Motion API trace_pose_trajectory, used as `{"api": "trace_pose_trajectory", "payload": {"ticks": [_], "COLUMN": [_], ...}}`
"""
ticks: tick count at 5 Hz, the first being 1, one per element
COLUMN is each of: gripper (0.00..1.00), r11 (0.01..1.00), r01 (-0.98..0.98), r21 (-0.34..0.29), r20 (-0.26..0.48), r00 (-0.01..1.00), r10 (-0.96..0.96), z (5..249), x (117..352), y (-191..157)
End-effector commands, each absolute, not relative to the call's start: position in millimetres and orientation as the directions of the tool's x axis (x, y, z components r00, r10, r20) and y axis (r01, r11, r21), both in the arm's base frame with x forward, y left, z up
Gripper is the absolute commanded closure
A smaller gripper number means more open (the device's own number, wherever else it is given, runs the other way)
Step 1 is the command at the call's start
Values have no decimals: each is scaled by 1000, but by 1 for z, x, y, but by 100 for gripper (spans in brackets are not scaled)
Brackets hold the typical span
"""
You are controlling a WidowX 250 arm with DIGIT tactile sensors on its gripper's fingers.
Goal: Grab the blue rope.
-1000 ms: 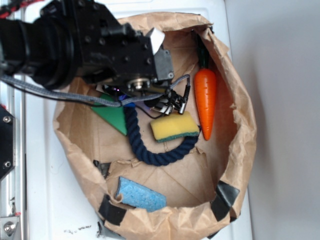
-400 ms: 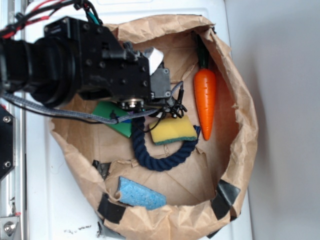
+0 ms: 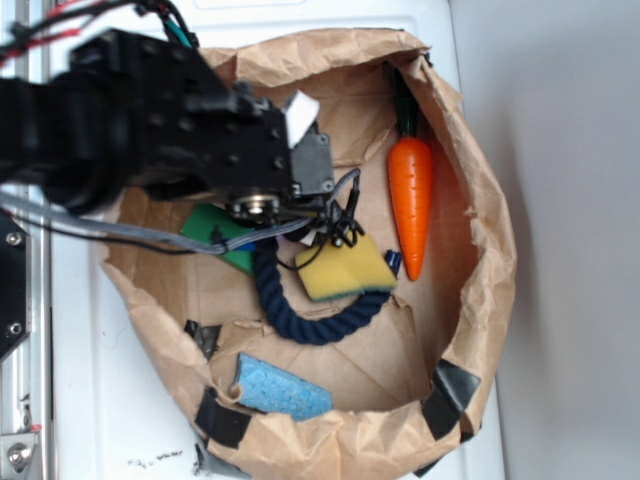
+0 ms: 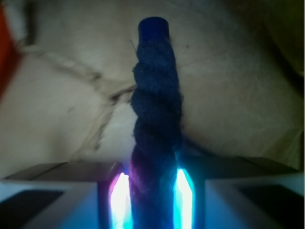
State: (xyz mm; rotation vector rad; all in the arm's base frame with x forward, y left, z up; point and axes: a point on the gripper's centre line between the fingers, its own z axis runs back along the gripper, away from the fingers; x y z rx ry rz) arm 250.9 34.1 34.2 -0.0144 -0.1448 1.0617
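My pincer [image 4: 152, 191] is pinching the blue rope [image 4: 156, 109] near one end, fingers pressed on both sides. Rope lies in the paper bag [image 3: 480, 290], curving under the yellow sponge [image 3: 345, 268], w/ carrot [image 3: 411, 200] to the side.

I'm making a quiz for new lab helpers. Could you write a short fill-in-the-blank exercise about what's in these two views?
1. In the wrist view, the gripper has the blue ____ between its fingers.
2. The blue rope curves under the ____ sponge.
3. The orange carrot lies to the ____ of that sponge in the exterior view.
4. Everything sits inside a brown ____ bag.

Missing words: rope; yellow; right; paper
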Motion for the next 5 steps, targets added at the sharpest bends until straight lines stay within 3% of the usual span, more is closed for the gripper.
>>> {"api": "trace_pose_trajectory", "payload": {"ticks": [1,3,5], "gripper": [100,100,100], "r11": [699,798,842], "r01": [-699,-591,-536], "r21": [-152,-121,-53], "r20": [208,282,324], "r00": [668,750,789], "r10": [714,598,523], "z": [123,144,147], "x": [253,252,254], "y": [16,-12,-23]}}
